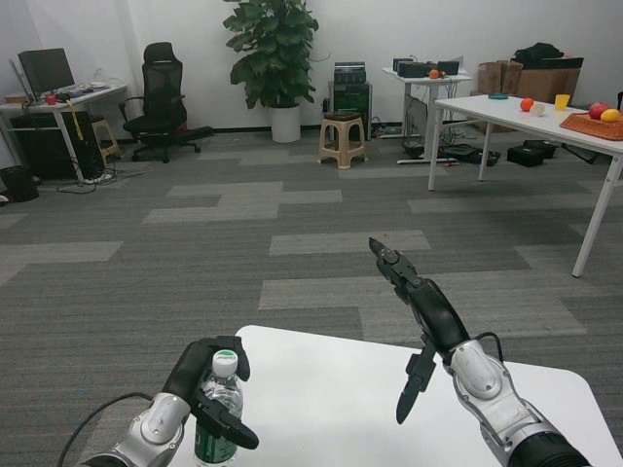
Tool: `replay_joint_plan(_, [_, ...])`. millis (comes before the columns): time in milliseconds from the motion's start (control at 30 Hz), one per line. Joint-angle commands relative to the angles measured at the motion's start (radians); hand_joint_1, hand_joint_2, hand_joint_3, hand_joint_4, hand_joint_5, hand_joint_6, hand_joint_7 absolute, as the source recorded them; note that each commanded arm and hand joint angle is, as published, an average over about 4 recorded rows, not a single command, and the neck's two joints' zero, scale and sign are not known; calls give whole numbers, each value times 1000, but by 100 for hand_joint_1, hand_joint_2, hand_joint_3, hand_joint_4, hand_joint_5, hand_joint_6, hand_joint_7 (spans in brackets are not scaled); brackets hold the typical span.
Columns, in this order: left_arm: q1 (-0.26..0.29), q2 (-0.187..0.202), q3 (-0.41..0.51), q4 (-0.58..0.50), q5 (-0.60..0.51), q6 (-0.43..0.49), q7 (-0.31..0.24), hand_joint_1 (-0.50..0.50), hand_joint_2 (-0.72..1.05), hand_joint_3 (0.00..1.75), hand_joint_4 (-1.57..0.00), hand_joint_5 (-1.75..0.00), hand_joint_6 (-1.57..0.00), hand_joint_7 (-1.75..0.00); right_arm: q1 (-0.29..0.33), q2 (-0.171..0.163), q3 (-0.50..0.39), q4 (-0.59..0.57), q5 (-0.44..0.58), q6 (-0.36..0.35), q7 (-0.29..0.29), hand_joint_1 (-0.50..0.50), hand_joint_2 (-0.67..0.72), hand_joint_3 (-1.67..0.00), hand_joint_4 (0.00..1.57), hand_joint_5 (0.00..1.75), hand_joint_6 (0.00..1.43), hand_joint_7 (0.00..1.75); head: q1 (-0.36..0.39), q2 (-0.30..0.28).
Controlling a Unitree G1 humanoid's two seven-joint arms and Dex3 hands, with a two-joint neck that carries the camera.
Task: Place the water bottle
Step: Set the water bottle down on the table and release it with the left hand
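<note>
At lower left, my left hand [206,387] grips the upright water bottle [218,413] near the white table's [331,399] left edge. My right hand [421,309] hovers at lower right, fingers spread, holding nothing. Grey carpet [243,233] stretches beyond.

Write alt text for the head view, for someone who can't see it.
The robot's left hand grips an upright water bottle at the near left corner of a white table. Its right hand hangs open above the table, holding nothing.
</note>
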Motion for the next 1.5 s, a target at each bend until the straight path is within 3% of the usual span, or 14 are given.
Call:
replay_joint_plan(33, [-26,8,2,-3,-10,-1,6,-12,-19,9,-110,-175,-125,-168,-6,1,1,-9,5,-6,-8,-29,53,0,0,0,0,0,1,2])
replay_joint_plan(333, [-29,8,-18,-2,-10,10,6,-14,-19,9,-108,-175,-121,-168,-11,2,2,-5,6,-6,-8,-29,53,0,0,0,0,0,3,3])
replay_joint_plan(800, [-29,13,-52,46,-11,111,4,-14,-21,9,-102,-175,-120,-168,-10,4,1,-7,5,-6,-8,-29,53,0,0,0,0,0,-2,6])
replay_joint_plan(900, [-29,14,-60,49,-11,116,3,-14,-28,9,-103,-175,-120,-168,-10,4,2,-9,6,-6,-8,-29,53,0,0,0,0,0,-2,3])
replay_joint_plan(1500, [-25,17,-86,38,-36,116,-1,-14,-28,9,-102,-175,-118,-168,-10,2,4,-7,6,-6,-8,-29,53,0,0,0,0,0,2,1])
